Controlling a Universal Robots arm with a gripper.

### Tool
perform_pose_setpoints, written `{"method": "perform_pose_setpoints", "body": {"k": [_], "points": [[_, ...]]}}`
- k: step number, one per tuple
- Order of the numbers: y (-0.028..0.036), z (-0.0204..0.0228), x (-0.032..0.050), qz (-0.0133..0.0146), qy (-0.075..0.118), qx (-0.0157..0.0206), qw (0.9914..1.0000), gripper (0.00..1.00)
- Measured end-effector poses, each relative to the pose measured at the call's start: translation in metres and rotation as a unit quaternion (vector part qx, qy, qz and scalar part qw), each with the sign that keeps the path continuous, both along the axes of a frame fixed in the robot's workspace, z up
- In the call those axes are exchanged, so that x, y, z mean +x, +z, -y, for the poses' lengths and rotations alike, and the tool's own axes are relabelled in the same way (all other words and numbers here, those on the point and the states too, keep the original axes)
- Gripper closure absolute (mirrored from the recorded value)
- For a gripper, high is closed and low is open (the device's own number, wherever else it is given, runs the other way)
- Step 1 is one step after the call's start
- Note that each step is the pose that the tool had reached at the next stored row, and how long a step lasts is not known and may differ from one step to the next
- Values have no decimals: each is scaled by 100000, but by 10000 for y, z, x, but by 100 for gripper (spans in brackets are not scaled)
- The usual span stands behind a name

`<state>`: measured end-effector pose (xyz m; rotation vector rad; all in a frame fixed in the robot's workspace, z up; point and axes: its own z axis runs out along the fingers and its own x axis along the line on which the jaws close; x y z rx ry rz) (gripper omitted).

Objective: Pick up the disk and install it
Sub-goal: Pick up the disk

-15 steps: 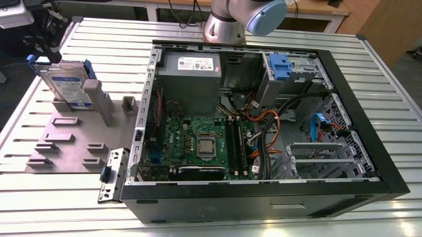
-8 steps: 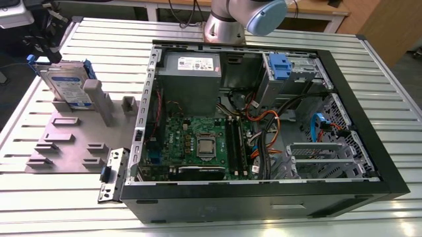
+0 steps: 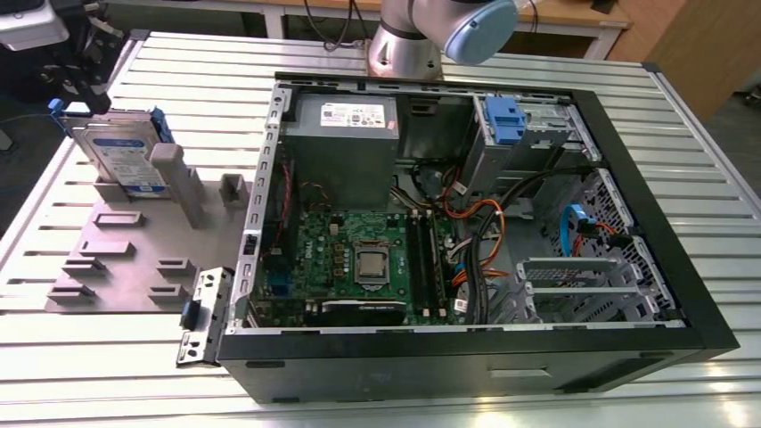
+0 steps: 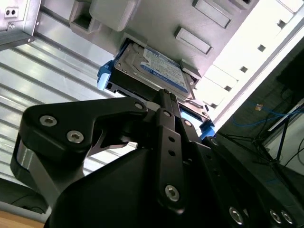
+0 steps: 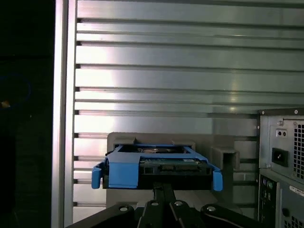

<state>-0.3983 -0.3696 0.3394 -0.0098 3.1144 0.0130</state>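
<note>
Since the flat silver disk [image 3: 119, 153] in its blue carrier stands on edge in the grey holder [image 3: 143, 254], your black hand [image 5: 159, 187] sits at its free edge, not gripping it.

A gray post [image 3: 170, 187] stands close against the disk [image 3: 119, 153] on the side toward the computer case [image 3: 476, 357]; the slatted table [image 3: 36, 223] lies bare on the other. Orange cables [image 3: 476, 217] crowd beside the drive cage [image 3: 529, 143], whose bay seems empty.
</note>
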Motion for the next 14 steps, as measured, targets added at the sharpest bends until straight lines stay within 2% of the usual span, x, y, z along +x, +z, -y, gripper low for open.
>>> {"method": "perform_pose_setpoints", "body": {"k": [1,3,7,11,14], "points": [[0,0,0,-1,1734,-1,99985,89],[0,0,0,-1,3525,0,99938,89],[0,0,0,1,6810,0,99768,89],[0,0,0,0,10266,0,99472,89],[0,0,0,0,12854,0,99170,89]]}}
